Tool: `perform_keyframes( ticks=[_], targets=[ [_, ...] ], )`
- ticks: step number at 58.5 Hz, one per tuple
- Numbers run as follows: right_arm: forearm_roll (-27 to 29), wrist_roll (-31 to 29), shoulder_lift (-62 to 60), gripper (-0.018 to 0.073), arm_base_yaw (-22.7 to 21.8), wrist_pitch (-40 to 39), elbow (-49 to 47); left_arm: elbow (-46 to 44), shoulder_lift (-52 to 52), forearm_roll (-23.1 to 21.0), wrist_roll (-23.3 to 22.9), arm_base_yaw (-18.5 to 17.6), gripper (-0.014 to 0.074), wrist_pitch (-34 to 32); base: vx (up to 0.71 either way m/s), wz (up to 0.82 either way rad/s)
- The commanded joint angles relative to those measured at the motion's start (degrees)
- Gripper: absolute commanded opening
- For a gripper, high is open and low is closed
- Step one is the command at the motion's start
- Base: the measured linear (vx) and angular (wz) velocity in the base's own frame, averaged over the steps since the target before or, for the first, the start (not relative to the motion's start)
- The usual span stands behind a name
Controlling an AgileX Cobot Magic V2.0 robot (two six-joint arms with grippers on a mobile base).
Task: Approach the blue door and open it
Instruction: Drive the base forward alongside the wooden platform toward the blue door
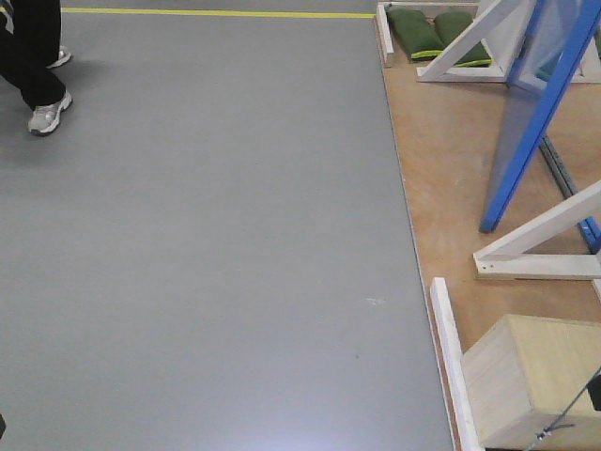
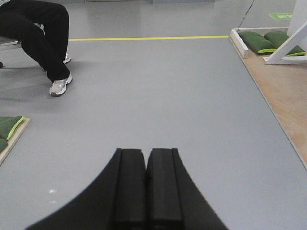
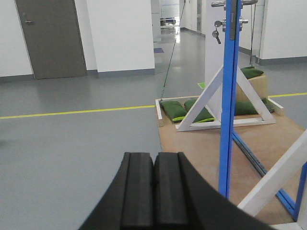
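Observation:
The blue door stands edge-on to the right of my right gripper, on a wooden platform. Its silver handle and lock show near the top, with keys hanging. In the front view the blue door leans across the upper right as a glossy panel. My right gripper is shut and empty, well short of the door. My left gripper is shut and empty, facing bare grey floor.
White diagonal braces and green sandbags sit on the platform. A wooden box is at the front view's lower right. A seated person's legs and shoes are to the left. A yellow floor line crosses ahead.

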Motion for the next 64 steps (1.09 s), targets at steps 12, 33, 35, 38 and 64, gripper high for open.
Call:
perform_keyframes(
  ticks=[12, 33, 35, 38, 64],
  targets=[
    [-0.6, -0.1, -0.9, 0.0008, 0.0, -4.8, 0.0, -1.5, -0.9, -0.2, -0.4, -0.1, 0.0073, -4.5, 0.44, 0.00],
    [-0.6, -0.1, -0.9, 0.0008, 0.0, -4.8, 0.0, -1.5, -0.9, -0.2, -0.4, -0.1, 0.0073, -4.5, 0.43, -0.01],
    [-0.6, -0.1, -0.9, 0.0008, 0.0, -4.8, 0.0, -1.5, -0.9, -0.2, -0.4, -0.1, 0.0073, -4.5, 0.43, -0.01],
    [-0.6, -0.1, -0.9, 0.0008, 0.0, -4.8, 0.0, -1.5, -0.9, -0.2, -0.4, -0.1, 0.0073, -4.5, 0.42, -0.02],
    [-0.6, -0.1, -0.9, 0.0008, 0.0, -4.8, 0.0, -1.5, -0.9, -0.2, -0.4, -0.3, 0.0073, -4.5, 0.40, -0.03]
  ],
)
